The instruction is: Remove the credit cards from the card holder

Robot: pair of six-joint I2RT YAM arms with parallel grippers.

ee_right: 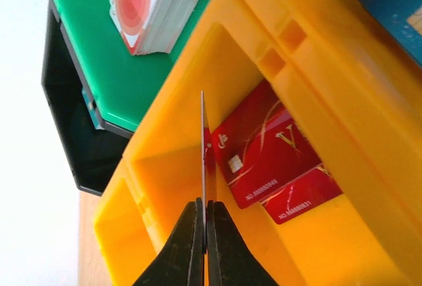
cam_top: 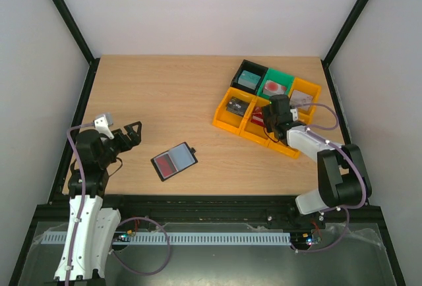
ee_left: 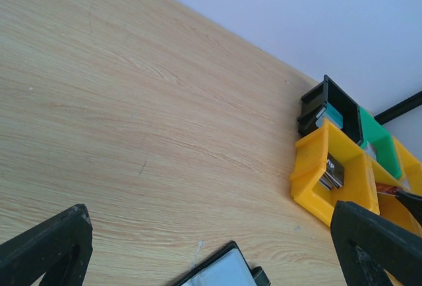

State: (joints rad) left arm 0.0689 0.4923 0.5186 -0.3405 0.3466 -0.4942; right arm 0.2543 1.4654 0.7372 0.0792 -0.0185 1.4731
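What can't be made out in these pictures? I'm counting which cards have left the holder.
Right wrist view: the card in the right pincer shows edge-on, so its face and colour are unreadable.
Left wrist view: the card holder is cut off by the bottom edge.
Top view: the holder's contents are too small to count.

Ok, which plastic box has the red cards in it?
The yellow plastic box under the right hand, which pinches a thin card. It holds red plastic cards; the green plastic box holds a white stack.
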